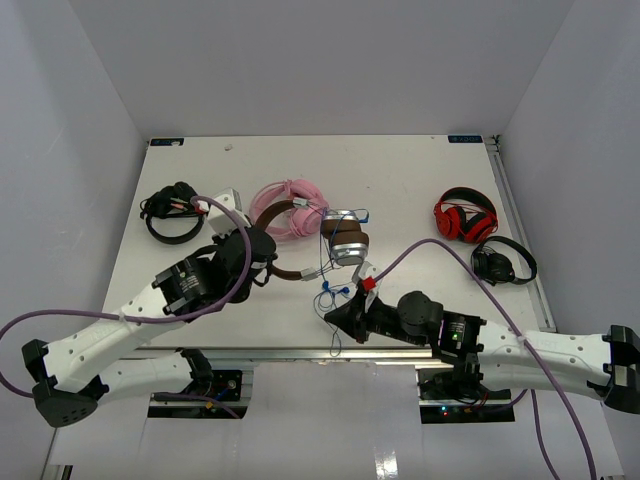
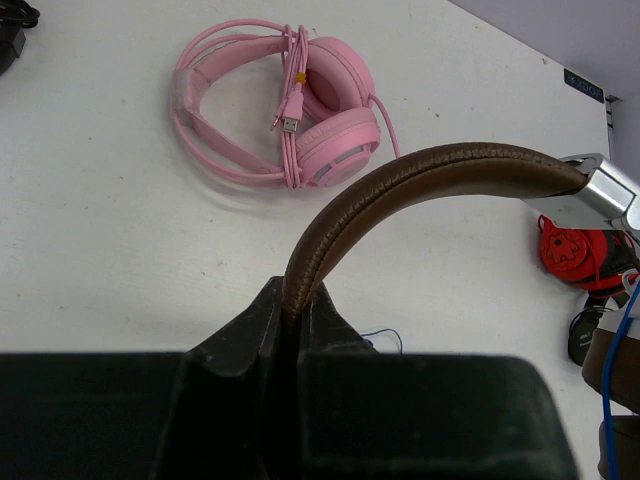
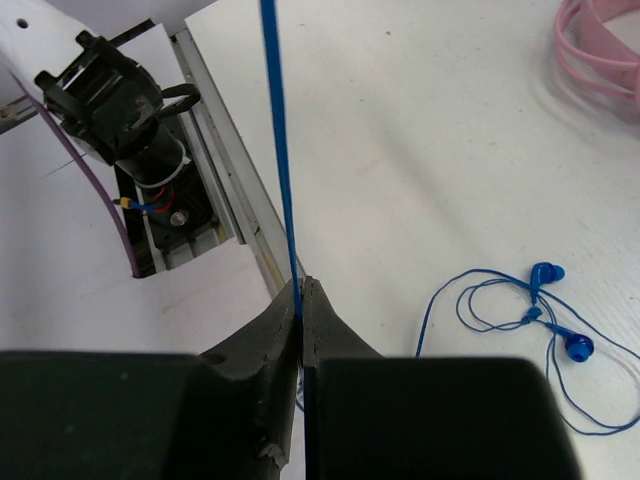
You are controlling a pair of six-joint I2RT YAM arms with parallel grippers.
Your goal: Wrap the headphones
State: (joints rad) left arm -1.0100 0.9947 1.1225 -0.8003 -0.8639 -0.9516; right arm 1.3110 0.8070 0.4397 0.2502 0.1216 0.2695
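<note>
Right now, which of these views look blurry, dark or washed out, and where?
Top external: evenly lit and sharp, with soft shadows only. Left wrist: the left gripper is a dark, soft-focus mass along the bottom, while the headband it pinches is crisp. Right wrist: the right gripper is likewise dark and blurred up close; the cord and the earbuds are clear.

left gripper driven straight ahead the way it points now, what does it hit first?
Likely the pink headphones, just left of its line, with bare table between. The left gripper is shut on the brown headphones at the headband. Height unclear.
</note>
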